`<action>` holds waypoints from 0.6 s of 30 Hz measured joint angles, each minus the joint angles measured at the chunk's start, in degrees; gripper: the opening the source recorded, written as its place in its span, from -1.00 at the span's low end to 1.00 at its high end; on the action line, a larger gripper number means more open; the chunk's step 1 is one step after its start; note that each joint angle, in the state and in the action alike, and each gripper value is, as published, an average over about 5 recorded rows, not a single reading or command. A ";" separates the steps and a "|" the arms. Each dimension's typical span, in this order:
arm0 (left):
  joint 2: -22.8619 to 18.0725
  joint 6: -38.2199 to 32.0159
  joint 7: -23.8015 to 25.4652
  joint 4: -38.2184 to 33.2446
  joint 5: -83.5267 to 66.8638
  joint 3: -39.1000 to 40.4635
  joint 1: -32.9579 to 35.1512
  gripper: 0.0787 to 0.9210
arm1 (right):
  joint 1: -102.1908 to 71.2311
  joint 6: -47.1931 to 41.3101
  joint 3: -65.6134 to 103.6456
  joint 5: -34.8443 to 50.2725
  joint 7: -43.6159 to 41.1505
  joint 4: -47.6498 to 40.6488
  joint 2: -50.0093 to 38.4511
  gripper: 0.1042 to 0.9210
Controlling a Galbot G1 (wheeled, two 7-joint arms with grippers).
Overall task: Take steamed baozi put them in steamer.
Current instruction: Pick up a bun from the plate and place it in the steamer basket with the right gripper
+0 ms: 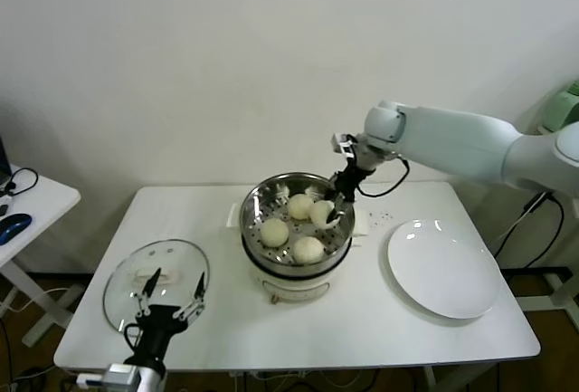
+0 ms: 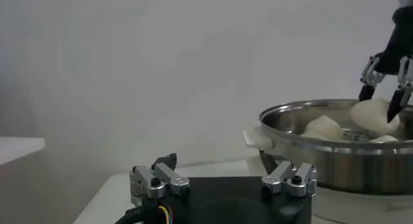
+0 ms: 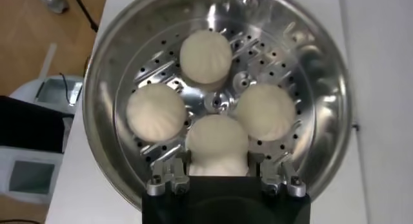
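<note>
The steamer, a shiny perforated steel basket on a white cooker base, stands mid-table. My right gripper reaches into it from the far right side and is shut on one off-white steamed baozi, low in the basket; I cannot tell whether it rests on the perforated bottom. In the right wrist view this baozi fills the gap between the fingers, and three other baozi lie around it. My left gripper waits open at the table's front left, holding nothing.
A round clear glass lid lies flat on the table just under the left gripper. A white plate with nothing on it sits right of the steamer. The left wrist view shows the steamer's side and the right gripper above it.
</note>
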 measured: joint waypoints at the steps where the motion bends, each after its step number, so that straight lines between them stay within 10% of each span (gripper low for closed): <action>1: -0.01 -0.01 0.00 0.00 0.00 0.01 0.03 0.77 | -0.29 -0.01 -0.14 -0.08 0.03 -0.21 0.14 0.20; 18: -0.04 -0.14 0.08 0.13 -0.26 -0.27 0.08 0.77 | -3.07 0.13 -0.53 -1.71 0.87 -2.72 0.96 0.21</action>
